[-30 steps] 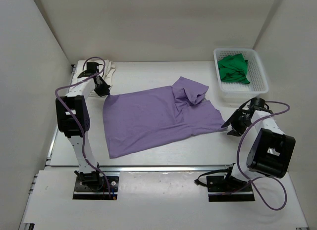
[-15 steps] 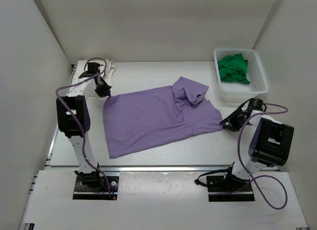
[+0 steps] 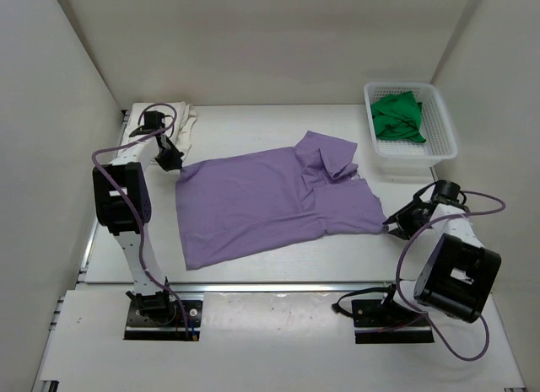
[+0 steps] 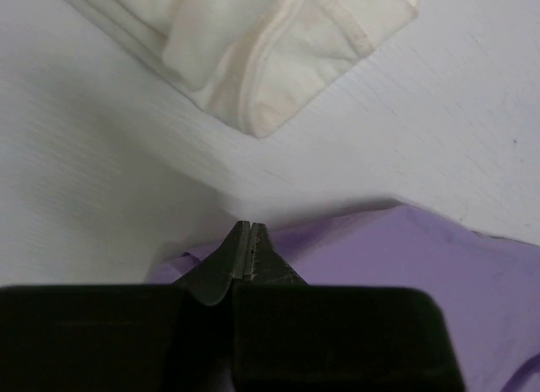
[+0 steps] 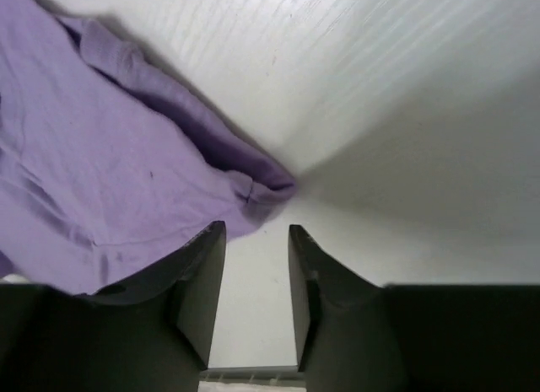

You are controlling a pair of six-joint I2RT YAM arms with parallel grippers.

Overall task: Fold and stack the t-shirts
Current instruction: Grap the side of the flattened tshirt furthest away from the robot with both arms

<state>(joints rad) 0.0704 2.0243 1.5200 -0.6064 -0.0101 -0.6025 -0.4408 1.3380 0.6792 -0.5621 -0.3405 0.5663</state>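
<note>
The lavender t-shirt (image 3: 270, 198) lies spread across the middle of the table. My left gripper (image 3: 171, 163) is shut at its far left corner. In the left wrist view the tips (image 4: 246, 228) meet right on the purple edge (image 4: 405, 274), with cloth on both sides of them. My right gripper (image 3: 395, 225) is low at the shirt's right sleeve tip. Its jaws (image 5: 257, 232) stand open over bare table, the sleeve tip (image 5: 261, 185) just ahead of them. The cream t-shirt (image 3: 187, 120) sits folded at the far left (image 4: 270, 46). The green t-shirt (image 3: 396, 115) lies in the basket.
The white lattice basket (image 3: 445, 131) stands at the far right corner, close behind the right arm. White walls close in the table on the left, back and right. Purple cables loop off both arms.
My right gripper moved nearer and slightly right, and its jaws narrowed. The shirt's right sleeve corner shifted the same way and the collar flap stayed folded. The left gripper stayed shut.
</note>
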